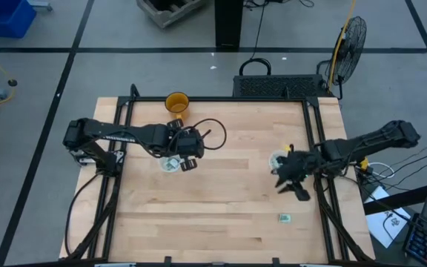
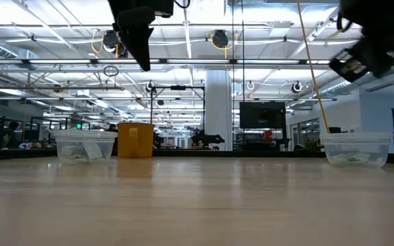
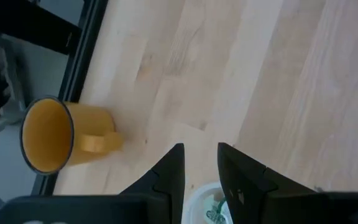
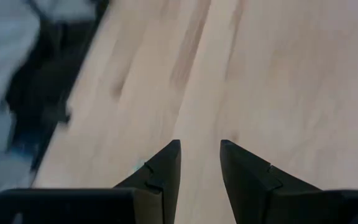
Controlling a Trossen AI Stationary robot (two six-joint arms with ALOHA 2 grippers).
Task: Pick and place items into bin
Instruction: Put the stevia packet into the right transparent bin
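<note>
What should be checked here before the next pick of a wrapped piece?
1. Piece left to pick: ok, one wrapped piece lies loose on the table, near the right arm.
2. Right gripper empty and open: ok, nothing between the fingers.
3. Right gripper over the piece: not ok, it hangs near the right bin.
4. Left gripper clear of the pick: ok, it hangs open over the left bin.
5. Orange mug out of the way: ok, at the far edge.

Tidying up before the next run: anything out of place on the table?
One green-and-white wrapped piece lies alone on the bare wood near the front right edge, outside both clear bins. The orange mug stands upright; nothing looks spilled.
</note>
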